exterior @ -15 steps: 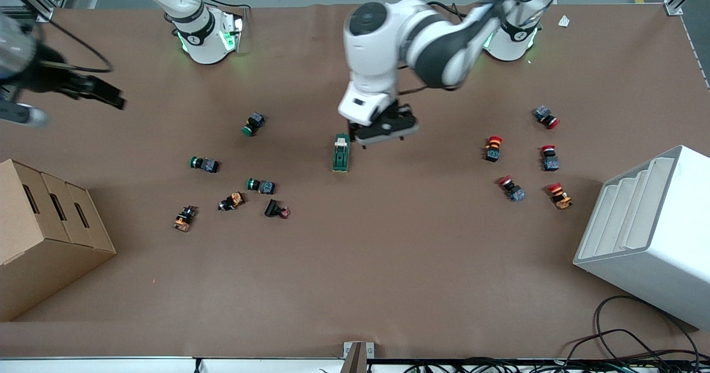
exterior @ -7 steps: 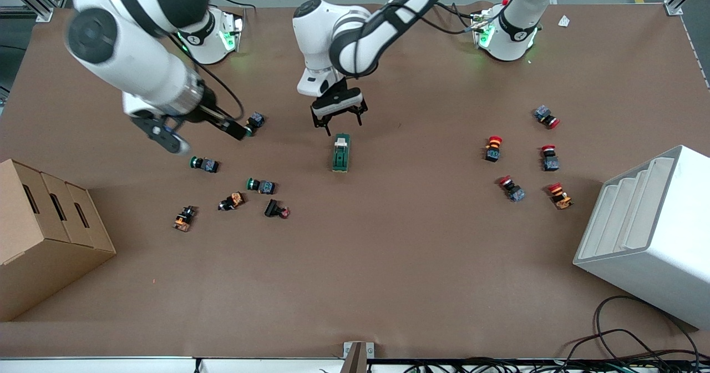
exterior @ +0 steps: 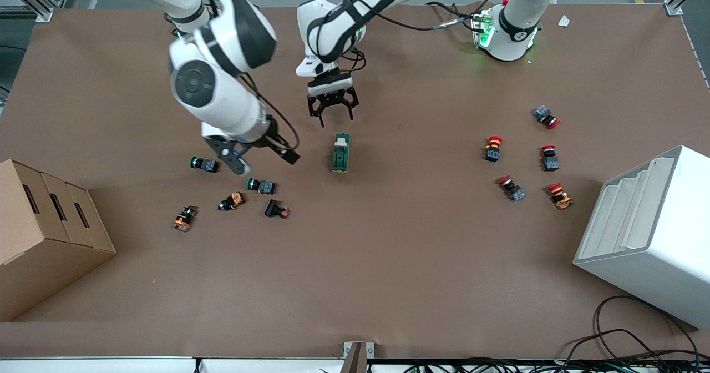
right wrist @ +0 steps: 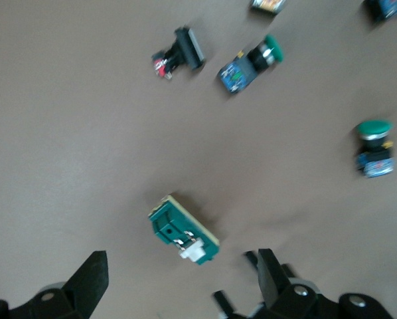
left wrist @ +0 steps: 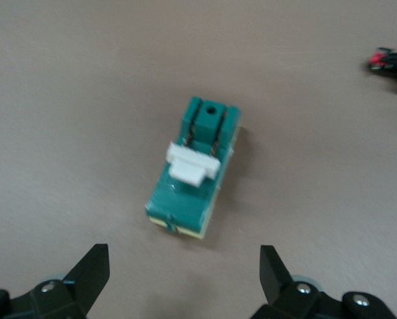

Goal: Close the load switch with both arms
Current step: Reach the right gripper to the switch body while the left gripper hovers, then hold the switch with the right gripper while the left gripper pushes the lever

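Box (exterior: 50,240) seen at right arm's end of table. Right gripper (exterior: 260,159) held in air beside green buttons (exterior: 260,185), fingers spread apart, nothing held. Switch (exterior: 340,152) laid flat mid-table, white lever (left wrist: 192,164) on top, touched by nothing. Left gripper (exterior: 331,108) held just above table near switch, fingers (left wrist: 92,269) spread wide, empty. Red buttons (exterior: 521,156) and white rack (exterior: 649,234) seen at left arm's end.

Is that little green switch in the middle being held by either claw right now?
No. The load switch lies free on the table; the left gripper and right gripper are both open, apart from it.
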### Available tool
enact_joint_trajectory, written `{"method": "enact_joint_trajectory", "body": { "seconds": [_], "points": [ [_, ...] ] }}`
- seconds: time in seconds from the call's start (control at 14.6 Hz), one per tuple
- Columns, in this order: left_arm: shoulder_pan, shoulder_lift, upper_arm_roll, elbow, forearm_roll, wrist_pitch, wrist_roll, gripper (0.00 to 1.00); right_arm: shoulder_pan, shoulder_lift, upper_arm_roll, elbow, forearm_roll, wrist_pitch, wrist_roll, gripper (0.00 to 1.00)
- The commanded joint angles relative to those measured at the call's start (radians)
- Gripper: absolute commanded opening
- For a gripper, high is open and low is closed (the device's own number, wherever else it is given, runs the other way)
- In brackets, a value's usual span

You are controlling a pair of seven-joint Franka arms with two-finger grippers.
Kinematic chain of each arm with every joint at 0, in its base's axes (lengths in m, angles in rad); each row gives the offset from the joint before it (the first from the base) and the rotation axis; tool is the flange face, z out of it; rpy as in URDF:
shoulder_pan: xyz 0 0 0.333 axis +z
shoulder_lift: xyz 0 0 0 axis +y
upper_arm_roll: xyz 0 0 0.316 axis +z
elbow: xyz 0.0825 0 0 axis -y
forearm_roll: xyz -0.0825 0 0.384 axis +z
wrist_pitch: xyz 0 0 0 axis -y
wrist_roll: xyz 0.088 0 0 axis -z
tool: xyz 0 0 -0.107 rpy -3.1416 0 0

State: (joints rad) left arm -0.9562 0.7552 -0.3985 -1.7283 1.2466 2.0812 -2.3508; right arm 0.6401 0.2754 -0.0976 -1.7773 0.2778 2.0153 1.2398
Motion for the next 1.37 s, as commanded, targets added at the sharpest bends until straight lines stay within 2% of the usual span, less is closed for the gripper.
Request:
{"method": "enact_joint_trajectory", "body": {
  "seconds": [0.0, 0.14, 0.41, 0.68, 0.96, 1.3],
  "points": [
    [-0.015, 0.028, 0.006, -0.046, 0.166, -0.003, -0.117, 0.99, 0.035, 0.050, -0.011, -0.008, 0.061, 0.083, 0.027, 1.00],
    [-0.024, 0.039, 0.013, -0.089, 0.287, -0.026, -0.186, 0.99, 0.062, 0.073, -0.011, -0.028, 0.089, 0.147, 0.032, 1.00],
    [-0.029, 0.111, 0.015, -0.094, 0.509, -0.165, -0.307, 0.99, 0.134, 0.088, -0.010, -0.146, 0.121, 0.339, 0.032, 1.00],
    [-0.036, 0.138, 0.015, -0.068, 0.554, -0.199, -0.331, 0.99, 0.226, 0.159, -0.011, -0.183, 0.158, 0.466, 0.056, 1.00],
    [-0.046, 0.197, 0.017, -0.068, 0.648, -0.322, -0.383, 0.99, 0.266, 0.225, -0.011, -0.185, 0.159, 0.543, 0.066, 1.00],
    [-0.064, 0.259, 0.026, -0.020, 0.679, -0.326, -0.377, 1.00, 0.294, 0.255, -0.011, -0.183, 0.159, 0.588, 0.089, 1.00]
  ]
}}
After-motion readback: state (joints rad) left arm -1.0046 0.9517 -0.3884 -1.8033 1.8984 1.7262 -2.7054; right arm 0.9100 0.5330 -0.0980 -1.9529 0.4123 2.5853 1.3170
